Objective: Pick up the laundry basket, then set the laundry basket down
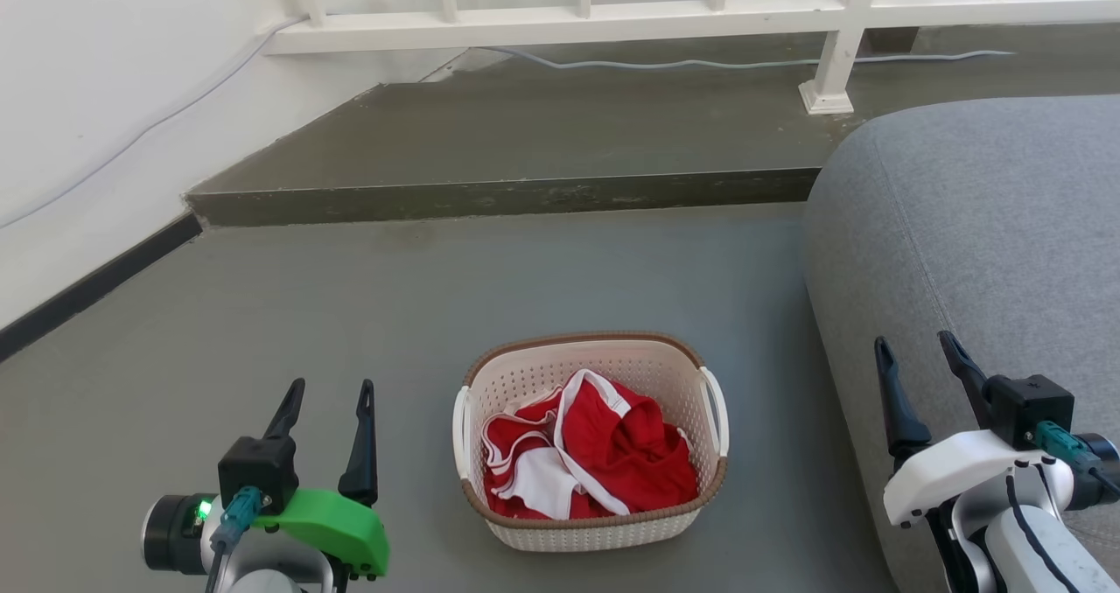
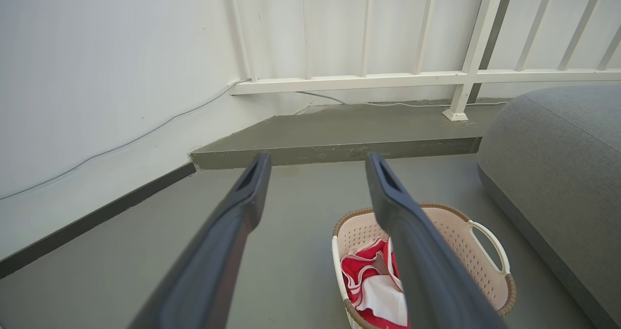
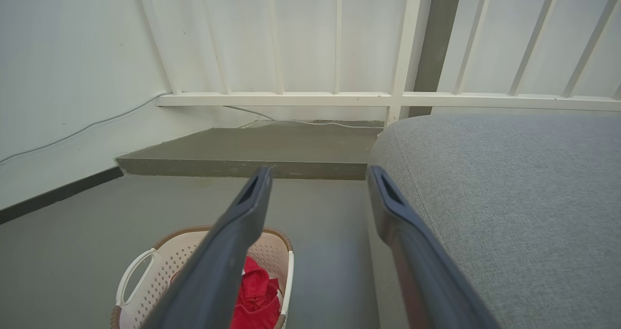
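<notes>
The laundry basket [image 1: 560,367], cream and perforated with a brown woven rim and white side handles, sits on the grey floor holding red and white clothes. The same laundry basket [image 2: 461,241] lies low right in the left wrist view, and the laundry basket [image 3: 160,266] low left in the right wrist view. My left gripper [image 1: 332,394] hovers open to the basket's left with nothing between its fingers. Over the sofa edge to the basket's right, my right gripper [image 1: 917,350] is open and holds nothing. Neither touches the basket.
A grey sofa [image 1: 989,252] rises close on the basket's right. Behind it a raised concrete step [image 1: 525,195] runs under a white railing [image 1: 612,16], with a cable [image 1: 700,64] along it. A white wall with dark skirting [image 1: 87,287] closes the left.
</notes>
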Robot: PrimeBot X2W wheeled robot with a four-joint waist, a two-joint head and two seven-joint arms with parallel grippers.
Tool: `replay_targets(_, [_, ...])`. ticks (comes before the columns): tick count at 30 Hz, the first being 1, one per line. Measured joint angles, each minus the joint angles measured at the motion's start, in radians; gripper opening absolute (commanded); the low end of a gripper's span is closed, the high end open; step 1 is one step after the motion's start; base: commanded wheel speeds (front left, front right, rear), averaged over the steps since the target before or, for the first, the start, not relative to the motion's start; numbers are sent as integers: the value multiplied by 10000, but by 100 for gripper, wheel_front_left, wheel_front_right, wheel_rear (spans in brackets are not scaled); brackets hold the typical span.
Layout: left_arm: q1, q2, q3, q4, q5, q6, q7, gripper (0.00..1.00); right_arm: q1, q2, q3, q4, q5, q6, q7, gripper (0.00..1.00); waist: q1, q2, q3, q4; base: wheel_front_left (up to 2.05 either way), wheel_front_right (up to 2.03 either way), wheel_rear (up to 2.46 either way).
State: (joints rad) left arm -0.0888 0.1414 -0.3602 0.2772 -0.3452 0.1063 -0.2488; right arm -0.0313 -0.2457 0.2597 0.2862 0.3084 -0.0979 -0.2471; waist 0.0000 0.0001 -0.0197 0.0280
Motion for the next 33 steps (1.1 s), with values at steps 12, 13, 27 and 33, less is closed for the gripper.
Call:
replay_targets(12, [0,-33,-21,50,27,0,0,100,0,44,2,69,-2,6,0,100,0,0,131,42,0,0,0])
replay_targets(13, [0,-35,-27,40,27,0,0,100,0,46,0,63,-2,6,0,100,0,0,166,48,0,0,0])
replay_targets(27, [-577,-301,-84,-251,67,2,0,100,-486,-23,-163,-297,0,82,-2,100,0,0,1395,152,0,0,0])
replay_targets(33, [-995,-313,-203,-270,138,2,0,100,-907,-86,-226,-341,2,113,-2,100,0,0,2175,210,0,0,0])
